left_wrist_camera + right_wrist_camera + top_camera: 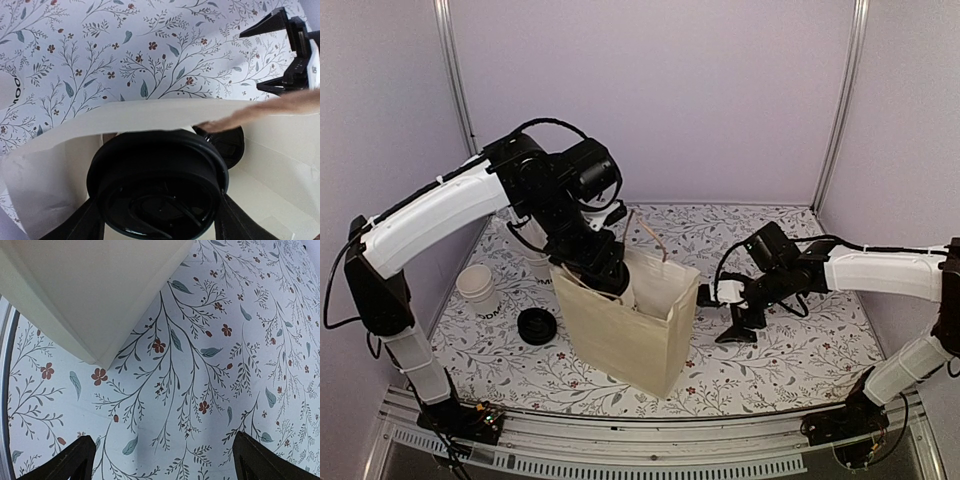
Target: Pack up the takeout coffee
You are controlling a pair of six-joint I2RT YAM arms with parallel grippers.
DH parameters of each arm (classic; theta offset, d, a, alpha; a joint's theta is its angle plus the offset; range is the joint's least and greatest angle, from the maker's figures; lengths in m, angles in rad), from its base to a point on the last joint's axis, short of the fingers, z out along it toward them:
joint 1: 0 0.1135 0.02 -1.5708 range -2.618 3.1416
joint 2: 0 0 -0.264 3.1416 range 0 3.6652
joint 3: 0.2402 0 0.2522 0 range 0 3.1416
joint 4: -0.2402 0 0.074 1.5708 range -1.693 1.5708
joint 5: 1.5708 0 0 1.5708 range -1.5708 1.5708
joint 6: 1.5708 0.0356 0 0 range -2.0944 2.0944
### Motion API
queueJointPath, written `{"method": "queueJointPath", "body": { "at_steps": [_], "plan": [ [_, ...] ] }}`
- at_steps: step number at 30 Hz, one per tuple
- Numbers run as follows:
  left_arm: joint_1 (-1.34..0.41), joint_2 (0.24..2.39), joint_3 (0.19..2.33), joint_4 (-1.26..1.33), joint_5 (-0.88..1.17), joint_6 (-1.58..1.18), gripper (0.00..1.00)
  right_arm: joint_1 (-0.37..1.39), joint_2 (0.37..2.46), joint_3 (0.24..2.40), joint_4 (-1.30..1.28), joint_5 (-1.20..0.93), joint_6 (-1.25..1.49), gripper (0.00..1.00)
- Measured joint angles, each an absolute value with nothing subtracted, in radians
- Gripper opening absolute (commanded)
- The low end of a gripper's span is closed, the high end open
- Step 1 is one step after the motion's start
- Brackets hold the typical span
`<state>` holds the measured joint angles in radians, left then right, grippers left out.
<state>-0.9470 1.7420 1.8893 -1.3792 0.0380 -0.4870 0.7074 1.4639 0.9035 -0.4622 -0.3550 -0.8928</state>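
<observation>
Cream paper bag stands mid-tabletop; the left arm bends down into its open mouth, left gripper clamped around one of two takeout coffees, which sits black lid up inside the bag. The right arm reaches in low from the right, right gripper spread wide, holding nothing, just beside the bag's right side. Count: two arms, one bag, one loose black lid, two white cups left of the bag.
</observation>
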Motion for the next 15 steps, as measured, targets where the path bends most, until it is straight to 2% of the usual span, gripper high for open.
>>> {"method": "queueJointPath", "body": {
  "at_steps": [15],
  "plan": [
    [-0.948, 1.766, 1.885, -1.382, 0.015, -0.588, 0.38, 0.707, 1.440, 0.904, -0.463, -0.420, -0.894, 0.99]
  ]
}}
